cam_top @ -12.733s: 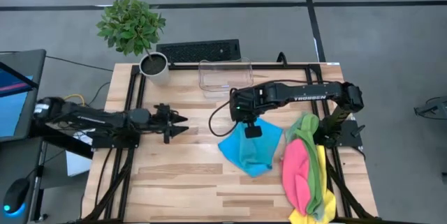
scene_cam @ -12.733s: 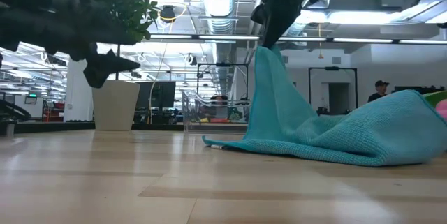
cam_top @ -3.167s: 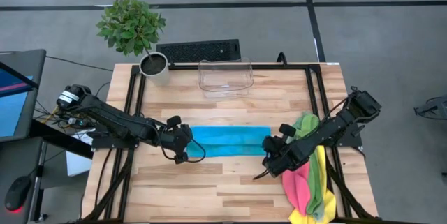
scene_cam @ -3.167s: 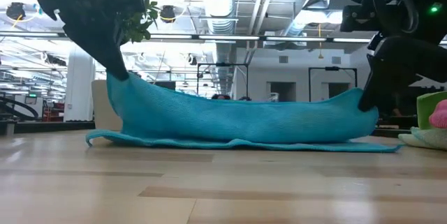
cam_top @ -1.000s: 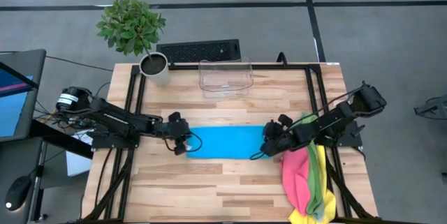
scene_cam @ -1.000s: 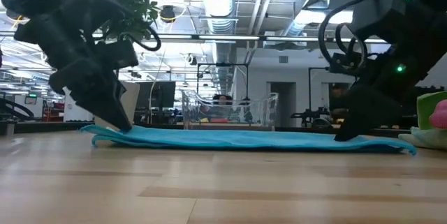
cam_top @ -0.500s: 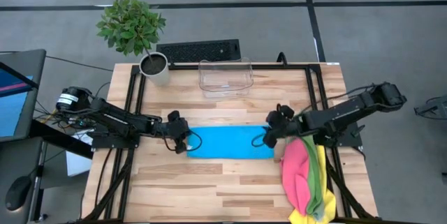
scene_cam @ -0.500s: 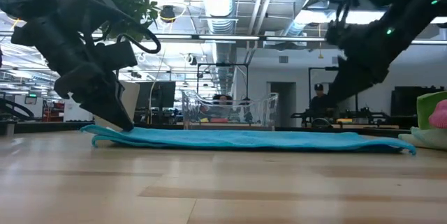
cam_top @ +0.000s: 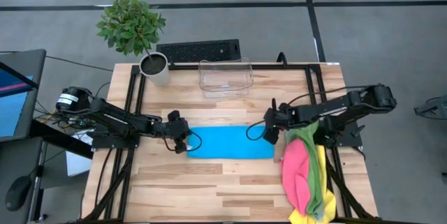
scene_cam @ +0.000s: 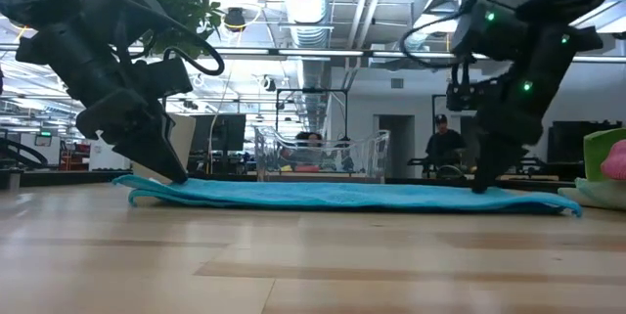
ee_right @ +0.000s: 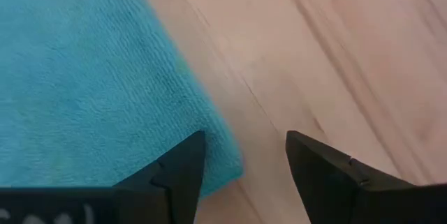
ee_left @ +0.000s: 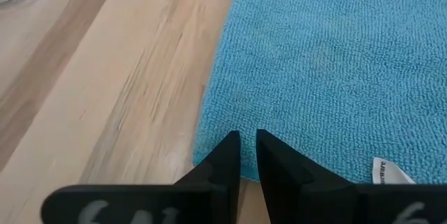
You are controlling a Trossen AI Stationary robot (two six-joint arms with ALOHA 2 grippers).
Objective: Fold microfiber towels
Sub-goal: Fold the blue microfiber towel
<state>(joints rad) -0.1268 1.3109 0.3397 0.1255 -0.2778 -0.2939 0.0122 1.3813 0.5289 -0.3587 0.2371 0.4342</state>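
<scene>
A bright blue towel [cam_top: 230,142] lies folded into a flat strip along the middle of the table. My left gripper [cam_top: 185,142] is at its left end, down at the cloth [scene_cam: 179,179] and shut on it. My right gripper [cam_top: 269,132] stands open at the strip's far right corner [ee_right: 220,161]; one finger is over the cloth and the other over bare wood. A white tag [ee_left: 387,172] sticks out of the towel's left end. My left gripper has the blue towel's left end, close to the far corner [ee_left: 209,155], between its almost shut fingertips [ee_left: 230,144]. The fingers slant down from the table's left. The cloth lies flat on the table. I cannot tell how many layers are caught. My right gripper's open fingers reach down to the towel's far right corner [scene_cam: 479,189]. I cannot tell whether a fingertip touches the cloth.
A heap of pink, green and yellow towels [cam_top: 307,175] lies at the table's right edge beside my right arm. A clear plastic bin [cam_top: 225,76] and a potted plant [cam_top: 150,63] stand at the far edge. Bare wood [cam_top: 209,189] lies toward the near edge.
My right gripper has left the towel's near right corner. It rose, went toward the table's far edge along the strip's right end, and came down again at the far right corner. The towel has stayed flat.
</scene>
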